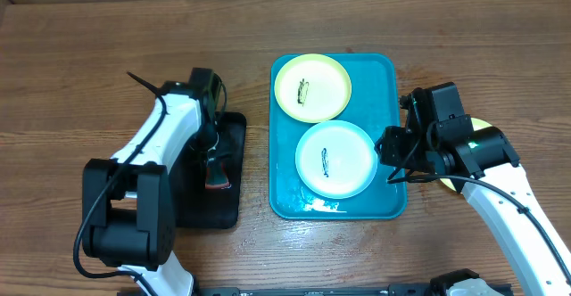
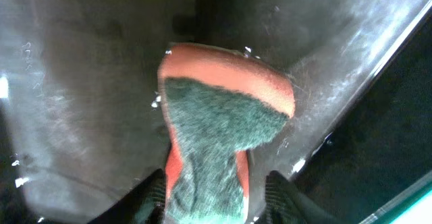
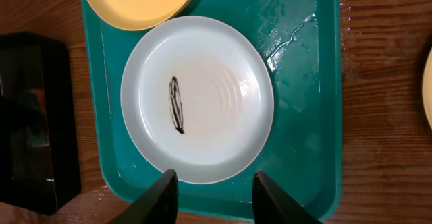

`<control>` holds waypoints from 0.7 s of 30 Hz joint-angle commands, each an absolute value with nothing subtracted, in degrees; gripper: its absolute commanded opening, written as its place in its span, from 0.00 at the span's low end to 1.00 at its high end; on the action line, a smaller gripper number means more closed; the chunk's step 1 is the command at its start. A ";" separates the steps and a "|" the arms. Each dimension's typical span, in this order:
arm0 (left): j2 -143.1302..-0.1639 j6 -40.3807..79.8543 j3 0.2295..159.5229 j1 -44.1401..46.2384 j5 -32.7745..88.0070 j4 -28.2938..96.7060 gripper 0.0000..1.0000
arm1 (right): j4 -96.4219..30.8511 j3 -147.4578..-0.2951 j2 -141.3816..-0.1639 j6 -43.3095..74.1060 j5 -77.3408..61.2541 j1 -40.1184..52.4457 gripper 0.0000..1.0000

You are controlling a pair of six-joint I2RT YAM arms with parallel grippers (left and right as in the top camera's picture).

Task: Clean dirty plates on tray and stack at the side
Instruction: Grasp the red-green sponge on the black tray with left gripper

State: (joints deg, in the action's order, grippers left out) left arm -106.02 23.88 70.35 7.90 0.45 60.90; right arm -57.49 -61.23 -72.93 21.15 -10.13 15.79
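Hovering over blue-white plate (image 3: pixel 216 116) on tray (image 3: pixel 307 123), right pincer (image 3: pixel 214 178) spread; left pincer (image 2: pixel 214 187) straddles sponge (image 2: pixel 223 116), grip unclear

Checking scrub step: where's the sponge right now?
Overhead, the sponge sits on the black tray, just left of the turquoise tray; the left wrist view shows it between the fingers of the left claw.

No legible text, labels, brands or numbers. Scribbles on yellow-green plate (image 1: pixel 323 75) and blue-white plate (image 1: pixel 348 167): not writing.
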 commanded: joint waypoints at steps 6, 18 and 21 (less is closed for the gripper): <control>-104.81 24.49 61.63 9.41 0.64 52.25 0.04 | -57.21 -61.82 -72.79 20.95 -10.39 16.08 0.38; -104.09 23.94 83.40 9.41 -3.60 69.01 0.04 | -57.36 -61.82 -72.79 21.26 -1.61 16.05 0.38; -103.94 23.97 86.85 9.41 -3.60 72.69 0.04 | -57.39 -61.82 -72.79 23.40 1.37 16.01 0.38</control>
State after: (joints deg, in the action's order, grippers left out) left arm -105.21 24.03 82.30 9.04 -2.46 69.71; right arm -57.67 -61.23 -72.93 21.41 -4.05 15.79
